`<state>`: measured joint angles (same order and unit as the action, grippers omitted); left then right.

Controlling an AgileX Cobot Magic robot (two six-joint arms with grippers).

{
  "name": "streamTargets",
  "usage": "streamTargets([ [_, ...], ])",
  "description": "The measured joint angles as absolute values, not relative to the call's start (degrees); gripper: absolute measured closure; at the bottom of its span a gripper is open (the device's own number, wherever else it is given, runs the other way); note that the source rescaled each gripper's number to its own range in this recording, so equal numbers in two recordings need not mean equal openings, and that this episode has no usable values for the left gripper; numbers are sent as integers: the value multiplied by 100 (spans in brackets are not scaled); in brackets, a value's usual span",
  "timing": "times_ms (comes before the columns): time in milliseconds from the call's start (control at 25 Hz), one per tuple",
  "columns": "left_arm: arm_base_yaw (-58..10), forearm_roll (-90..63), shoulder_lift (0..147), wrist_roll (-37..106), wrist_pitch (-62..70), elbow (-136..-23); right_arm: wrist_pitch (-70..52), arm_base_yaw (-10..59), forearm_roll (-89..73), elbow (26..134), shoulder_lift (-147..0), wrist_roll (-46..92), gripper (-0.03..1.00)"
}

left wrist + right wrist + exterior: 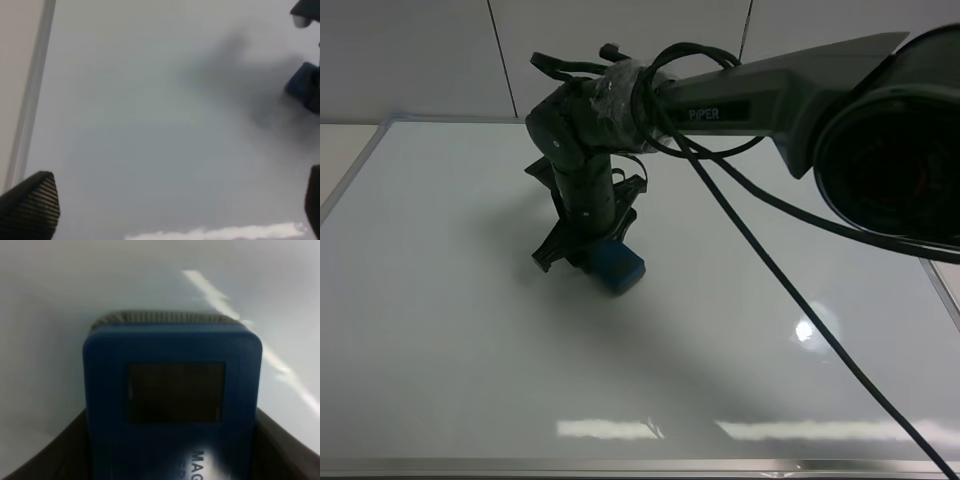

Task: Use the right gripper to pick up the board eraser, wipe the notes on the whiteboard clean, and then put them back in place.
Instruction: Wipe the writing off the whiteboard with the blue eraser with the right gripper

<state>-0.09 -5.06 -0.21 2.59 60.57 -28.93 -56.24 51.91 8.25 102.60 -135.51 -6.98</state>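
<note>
Over the whiteboard (440,300), board eraser (619,268) inside right claw (594,256), cables (770,270) above

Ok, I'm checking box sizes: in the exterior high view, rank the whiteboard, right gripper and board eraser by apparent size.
1. whiteboard, filling most of the frame
2. right gripper, nearer the camera, so flattered
3. board eraser, smallest, partly hidden by it

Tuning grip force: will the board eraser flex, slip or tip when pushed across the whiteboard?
Probably rigid: the board eraser looks like a hard block. Its ribbed pad likely glides on the glossy whiteboard. Clamped in the right hand, tipping seems unlikely.
</note>
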Motion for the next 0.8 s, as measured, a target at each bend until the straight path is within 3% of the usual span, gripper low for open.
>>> streamTargets([
  [800,-9,-506,-21,259,6057,-2893,-5406,5454,519,10226,-13503,-520,96],
])
